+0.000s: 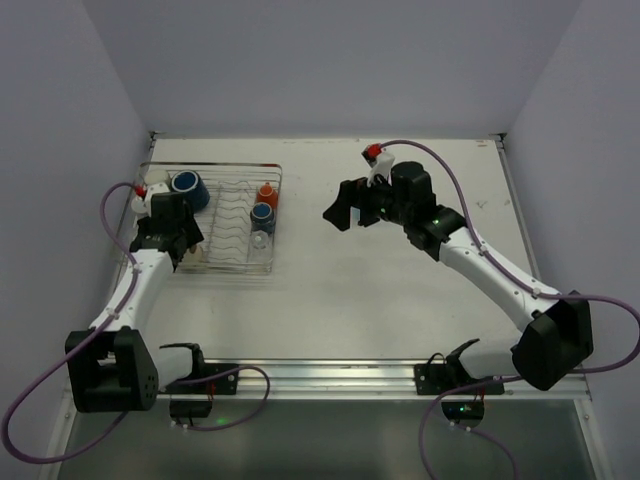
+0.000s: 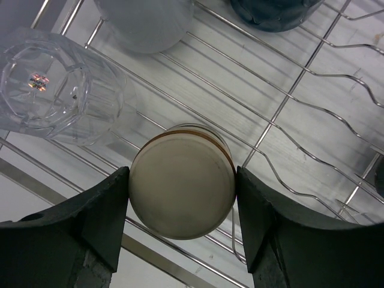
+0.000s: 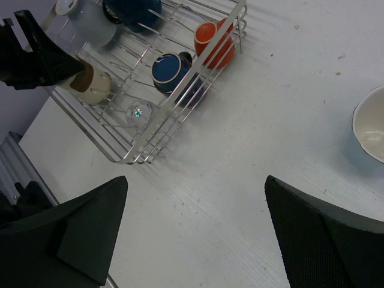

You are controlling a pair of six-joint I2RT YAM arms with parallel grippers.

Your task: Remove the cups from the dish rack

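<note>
The silver wire dish rack (image 1: 225,271) stands at the table's left. My left gripper (image 2: 182,177) is shut on a cream cup with a brown band (image 2: 182,186) that lies inside the rack, both fingers touching its sides. A clear glass (image 2: 57,87) lies to its left, with a pale cup (image 2: 144,24) and a navy mug (image 2: 273,12) beyond. In the top view the left gripper (image 1: 183,250) is over the rack's near-left part. An orange cup (image 1: 266,193), a blue mug (image 1: 263,214) and a second clear glass (image 1: 260,243) sit along the rack's right side. My right gripper (image 3: 196,180) is open and empty above bare table to the right of the rack (image 3: 198,66).
A pale cup (image 3: 369,123) sits on the table at the right edge of the right wrist view. Walls close the table on the left, back and right. The rack's wavy plate dividers (image 2: 324,114) run to the right of the held cup.
</note>
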